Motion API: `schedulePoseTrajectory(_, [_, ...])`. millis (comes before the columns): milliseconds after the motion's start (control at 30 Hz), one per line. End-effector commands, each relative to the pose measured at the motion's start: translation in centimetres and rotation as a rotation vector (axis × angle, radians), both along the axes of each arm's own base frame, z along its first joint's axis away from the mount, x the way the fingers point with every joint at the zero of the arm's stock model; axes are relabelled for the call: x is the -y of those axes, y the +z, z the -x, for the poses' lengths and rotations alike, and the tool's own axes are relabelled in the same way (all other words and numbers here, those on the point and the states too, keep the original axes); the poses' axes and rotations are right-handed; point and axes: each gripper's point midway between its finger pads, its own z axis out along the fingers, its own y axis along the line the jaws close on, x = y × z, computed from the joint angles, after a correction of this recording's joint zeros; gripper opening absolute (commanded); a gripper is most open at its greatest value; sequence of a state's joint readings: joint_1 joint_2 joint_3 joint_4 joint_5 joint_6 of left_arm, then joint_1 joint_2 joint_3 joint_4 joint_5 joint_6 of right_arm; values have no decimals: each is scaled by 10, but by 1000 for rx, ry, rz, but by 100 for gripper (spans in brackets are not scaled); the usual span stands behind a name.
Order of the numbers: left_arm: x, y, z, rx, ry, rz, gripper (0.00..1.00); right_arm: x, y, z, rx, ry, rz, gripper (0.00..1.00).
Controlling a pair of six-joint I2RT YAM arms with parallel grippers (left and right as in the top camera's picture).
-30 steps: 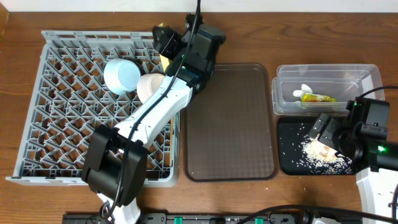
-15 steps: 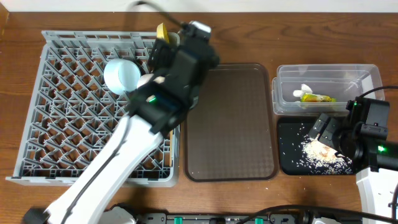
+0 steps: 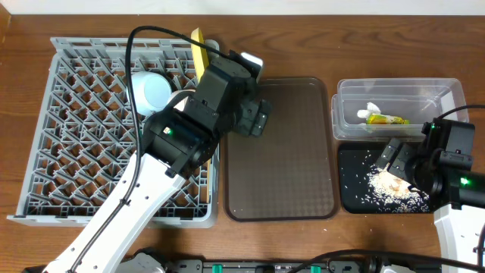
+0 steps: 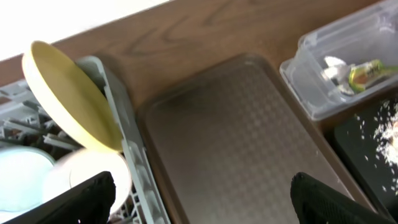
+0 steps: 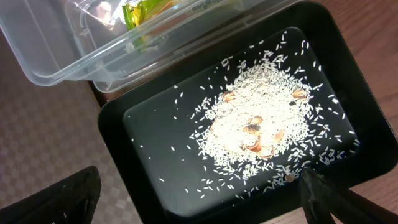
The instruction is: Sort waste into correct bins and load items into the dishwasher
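Observation:
The grey dishwasher rack point(image 3: 68, 121) fills the left of the table. A yellow plate point(image 4: 71, 96) stands on edge at its back right corner, with a white bowl point(image 4: 93, 177) and a light blue bowl point(image 3: 151, 89) just in front. My left gripper point(image 3: 256, 120) hangs open and holds nothing, over the left edge of the brown tray point(image 4: 242, 143). The clear tub point(image 3: 398, 95) holds a yellow-green wrapper point(image 3: 386, 119) and a white scrap point(image 3: 371, 108). Rice crumbs point(image 5: 261, 124) lie in the black tray point(image 5: 155, 168). My right gripper point(image 5: 196, 202) hovers open above it.
The brown tray point(image 3: 280, 148) lies between the rack and the two bins, with nothing on it. Bare wooden table runs along the back edge. The left arm reaches diagonally across the rack's right side.
My left gripper has opened, let go of the yellow plate and drawn back to the right over the brown tray. The plate stays upright in the rack. The right arm is unmoved.

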State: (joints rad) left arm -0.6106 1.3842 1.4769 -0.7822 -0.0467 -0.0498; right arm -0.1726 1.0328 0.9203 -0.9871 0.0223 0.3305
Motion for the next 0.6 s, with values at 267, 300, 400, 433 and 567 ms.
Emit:
schedulePoseTrajectory(267, [2,-2,2,-21,-6,17,92,2,4,-1,11,-13,3,99])
schedulePoseTrajectory(300, [3,-2,2,-21,-6,17,92,2,4,-1,11,-13,3,99])
schedulePoseTrajectory(400, [2,-2,2,-21,-6,17,92,2,4,-1,11,-13,3,99])
schedulePoseTrajectory(433, [2,-2,2,-21,-6,17,92,2,4,-1,11,-13,3,99])
schedulePoseTrajectory(567, [2,-2,2,-21,-6,17,93,2,4,-1,11,-13,3,99])
